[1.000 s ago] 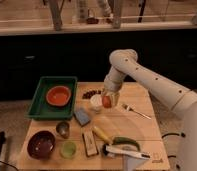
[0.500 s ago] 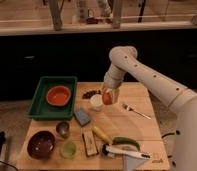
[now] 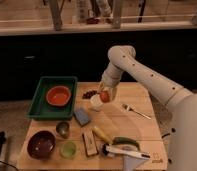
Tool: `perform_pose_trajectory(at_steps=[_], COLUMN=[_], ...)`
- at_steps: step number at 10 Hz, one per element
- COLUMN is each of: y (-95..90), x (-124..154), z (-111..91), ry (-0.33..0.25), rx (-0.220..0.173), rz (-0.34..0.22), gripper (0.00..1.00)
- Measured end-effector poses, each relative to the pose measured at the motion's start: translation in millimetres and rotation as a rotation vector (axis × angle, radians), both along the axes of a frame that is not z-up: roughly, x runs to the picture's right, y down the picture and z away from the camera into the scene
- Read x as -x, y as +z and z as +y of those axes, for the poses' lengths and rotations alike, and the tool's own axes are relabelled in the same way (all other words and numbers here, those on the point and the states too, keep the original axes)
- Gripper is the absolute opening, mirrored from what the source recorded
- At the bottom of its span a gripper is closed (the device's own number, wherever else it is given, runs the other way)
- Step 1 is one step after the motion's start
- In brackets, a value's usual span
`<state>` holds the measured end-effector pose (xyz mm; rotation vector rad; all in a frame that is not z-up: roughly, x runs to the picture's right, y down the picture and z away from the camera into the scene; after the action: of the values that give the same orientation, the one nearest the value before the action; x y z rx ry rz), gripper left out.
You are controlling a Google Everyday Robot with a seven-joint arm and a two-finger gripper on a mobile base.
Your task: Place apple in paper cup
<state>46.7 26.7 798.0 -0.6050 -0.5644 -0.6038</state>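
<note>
Camera view: the end effector [image 3: 106, 93] grips the apple [image 3: 105, 97], apparently just over the right edge of the paper cup [image 3: 95, 103] on the bench [image 3: 142, 131].

end effector [image 3: 105, 93] with apple [image 3: 105, 97] above paper cup [image 3: 95, 103]; berries [image 3: 88, 93] beside, fork [image 3: 136, 111] side bare.

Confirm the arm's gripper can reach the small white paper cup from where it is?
Probably yes. The gripper, shut on the small round red-orange apple, hangs close above the small white paper cup, slightly to one side; nothing stands between them.
</note>
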Motion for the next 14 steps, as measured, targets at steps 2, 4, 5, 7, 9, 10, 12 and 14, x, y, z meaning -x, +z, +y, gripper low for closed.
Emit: perform_pose_trajectory(at_steps=[2, 4, 5, 7, 9, 10, 12, 14], y=[6.3, 11.9, 14.0, 16.5, 19.2, 20.1, 21.5, 22.5], x=[3.0, 8.0, 10.2, 12.9, 20.9, 21.7, 22.9, 24.2], z=[-6.2, -10.1, -12.2, -14.2, -16.4, -17.1, -18.8, -19.8], ry=[-0.002, -0.005, -0.006, -0.019, -0.037, -0.040, -0.043, -0.046], rx=[-0.009, -0.011, -0.009, -0.006, 0.002, 0.008, 0.018, 0.027], rz=[-0.017, -0.032, -0.042, -0.060, -0.088, -0.095, -0.105, -0.112], gripper=[0.00, 0.01, 0.06, 0.24, 0.45, 0.55, 0.75, 0.80])
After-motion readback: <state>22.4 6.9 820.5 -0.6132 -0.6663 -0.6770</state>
